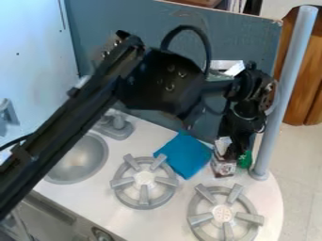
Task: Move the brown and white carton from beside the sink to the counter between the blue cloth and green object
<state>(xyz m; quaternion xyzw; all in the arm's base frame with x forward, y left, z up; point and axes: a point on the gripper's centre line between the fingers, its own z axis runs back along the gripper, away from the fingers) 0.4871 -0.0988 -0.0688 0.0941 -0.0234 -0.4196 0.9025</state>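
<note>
The gripper [232, 147] hangs down at the right back of the counter, just left of the grey pole. Directly below and against it is a small brown-and-white carton [223, 167]; whether it is held cannot be made out. A green object [245, 159] sits at the gripper's right side, partly hidden behind it. To the left, a blue cloth [184, 155] lies flat on the counter, close to the carton.
Two grey stove burners stand in front, the left burner [144, 178] and the right burner [222, 213]. A sink [78, 160] with a grey faucet [115, 124] is at left. The grey pole [284, 94] rises at the right edge; a blue-grey panel [245, 35] stands behind.
</note>
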